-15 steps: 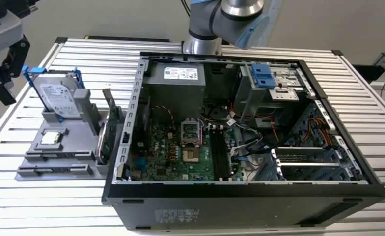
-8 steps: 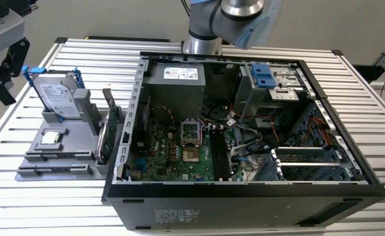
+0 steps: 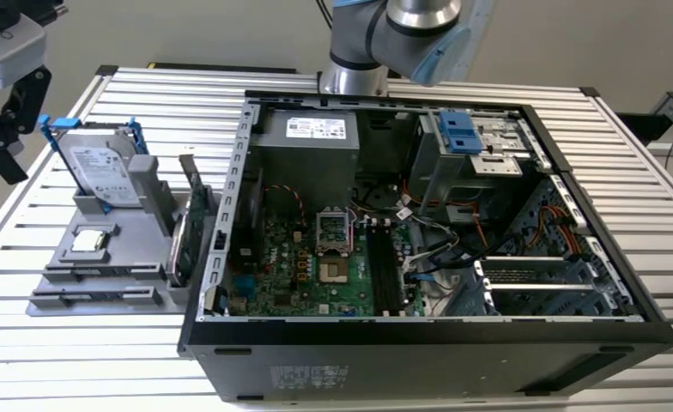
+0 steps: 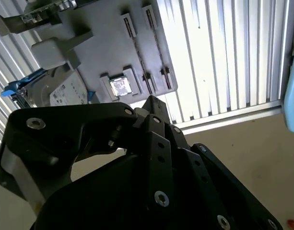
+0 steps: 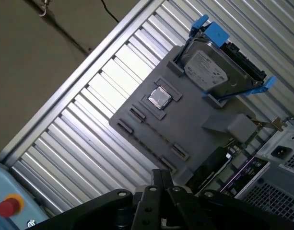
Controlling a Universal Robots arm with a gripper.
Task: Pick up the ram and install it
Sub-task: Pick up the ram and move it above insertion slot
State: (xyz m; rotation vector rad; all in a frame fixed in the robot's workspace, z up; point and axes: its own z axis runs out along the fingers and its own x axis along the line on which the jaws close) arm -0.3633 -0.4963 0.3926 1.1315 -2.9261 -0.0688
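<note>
Ram first: I cannot tell for certain where it lies, since nothing is clamped in the gripper (image 4: 151, 102), whose fingertips look drawn together on nothing in both wrist views. From my desk, in the exterior view, the gripper hangs at the exterior view's far left, off the edge of the slatted metal table (image 3: 657, 180) and just beside the gray parts holder (image 3: 128, 257). On that holder the silver hard drive (image 3: 99, 167) in its blue bracket stands upright at the back. A small square processor chip (image 3: 90, 241) lies flat in a recess in front of it. Nearer the front edge run two pairs of narrow clips (image 3: 93, 296). In both wrist views I make out only thin dark lines between them, and I cannot say whether a stick sits there. At the holder's side nearest the computer, a green expansion card (image 3: 190, 215) stands on edge, close against the case wall. Further to the exterior view's right, the open computer case (image 3: 428, 352) lies on its side with the green motherboard (image 3: 308, 266) exposed. The long memory slots (image 3: 390, 266) run front to back just right of the processor socket, next to a tangle of cables. I cannot tell whether anything is seated in them. Behind the case rises the arm (image 3: 411, 21), its base just past the power supply.
</note>
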